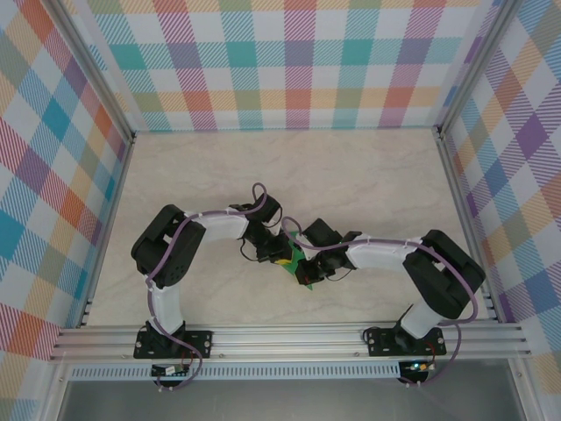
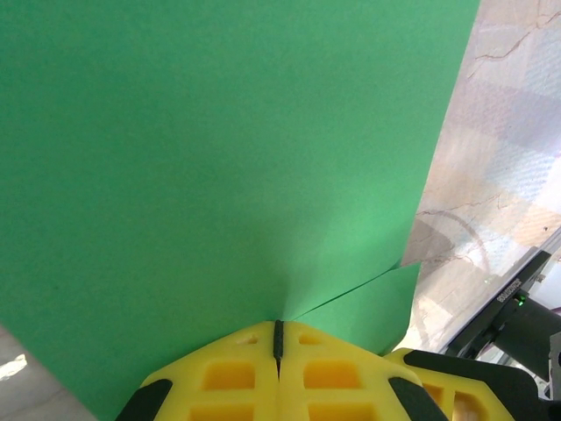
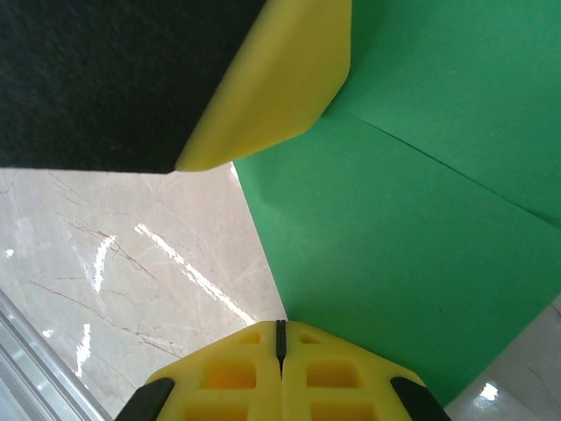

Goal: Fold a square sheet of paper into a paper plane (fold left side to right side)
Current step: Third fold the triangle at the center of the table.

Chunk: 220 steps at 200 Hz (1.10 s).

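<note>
Paper plane (image 2: 219,158), part-folded and layered, is pinched at its edges by the closed left gripper (image 2: 279,324) and right gripper (image 3: 280,324) at mid-table. A late fold appears under way, and the next move calls for pressing a flat, aligned crease against the marble-look table (image 1: 368,175).

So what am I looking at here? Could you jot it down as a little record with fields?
setting: pale marble-look table, checked walls
object: green paper, folded over, one layer edge showing
position: mid-table, between the two arm tips
left gripper: shut, pinching the paper
right gripper: shut, pinching a corner of the paper
</note>
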Motion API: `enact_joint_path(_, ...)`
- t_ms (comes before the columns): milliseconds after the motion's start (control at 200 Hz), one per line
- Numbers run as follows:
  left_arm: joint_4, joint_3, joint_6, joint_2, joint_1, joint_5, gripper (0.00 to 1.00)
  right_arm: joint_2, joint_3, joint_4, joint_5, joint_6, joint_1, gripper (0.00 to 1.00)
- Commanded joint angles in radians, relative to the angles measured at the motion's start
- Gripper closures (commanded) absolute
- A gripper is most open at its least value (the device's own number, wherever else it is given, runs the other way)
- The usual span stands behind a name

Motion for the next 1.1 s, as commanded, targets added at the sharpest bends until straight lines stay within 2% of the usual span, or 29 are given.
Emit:
enact_joint_path(0,-0.096,-0.016,0.019,0.033,-0.010,-0.095,1.00,0.017,-0.026,0.042,-0.027,-0.005,-0.018,1.00)
enact_joint_path(390,-0.104,-0.003,0.023,0.014,-0.008,-0.088,0.99,0.053,-0.081,0.049,-0.054,0.013,-0.035,1.00)
enact_joint_path(520,-0.161,0.048,0.052,-0.029,0.001,-0.086,0.94,0.052,-0.108,0.035,-0.049,0.027,-0.041,1.00)
enact_joint_path(660,-0.192,0.097,0.065,-0.114,0.042,-0.054,0.85,0.047,-0.128,0.027,-0.049,0.035,-0.047,1.00)
enact_joint_path(715,-0.197,0.107,0.062,-0.152,0.059,-0.043,0.77,0.049,-0.129,0.029,-0.050,0.035,-0.048,1.00)
enact_joint_path(775,-0.208,0.114,0.065,-0.191,0.071,-0.038,0.75,0.054,-0.128,0.028,-0.050,0.033,-0.050,1.00)
enact_joint_path(835,-0.209,0.105,0.065,-0.229,0.073,-0.031,0.76,0.058,-0.125,0.028,-0.051,0.032,-0.050,1.00)
enact_joint_path(970,-0.126,0.013,0.017,-0.297,0.061,0.032,0.90,0.055,-0.118,0.028,-0.051,0.028,-0.050,1.00)
enact_joint_path(1095,-0.036,-0.073,-0.030,-0.305,0.026,0.055,0.98,0.056,-0.111,0.019,-0.049,0.020,-0.050,1.00)
